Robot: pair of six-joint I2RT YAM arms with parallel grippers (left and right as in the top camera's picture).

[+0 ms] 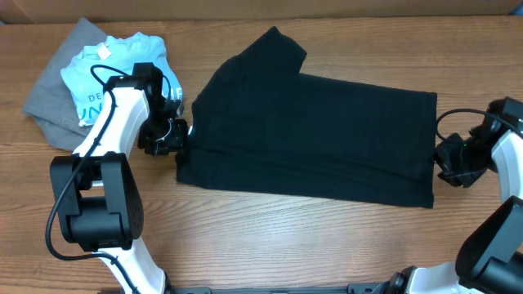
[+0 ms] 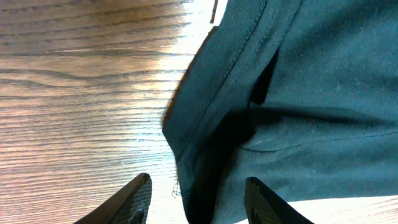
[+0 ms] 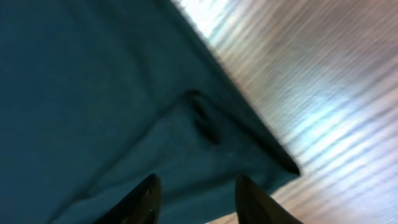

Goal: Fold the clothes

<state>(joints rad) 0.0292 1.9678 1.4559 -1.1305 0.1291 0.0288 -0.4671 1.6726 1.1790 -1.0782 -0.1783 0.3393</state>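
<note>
Grey garment: mostly under blue T-shirt. Your left arm hides part of lettering. Right wrist view: black T-shirt blurred, cut by edges.

The left arm is made of smooth white rounded shell links joined by black cylindrical joint housings. Just behind the left jaws sits a compact black wrist head. Farthest back from them is a bulky black box-shaped motor block. A thin black cable loops free beside the white link behind the jaws.

The right arm matches it, with a white shell and a black wrist unit right behind the right jaws. A thin black cable loop sits beside that, and a large rounded black housing lies further back.

Up close, the left fingers are matte black and taper to narrow tips. The right fingers look the same.
</note>
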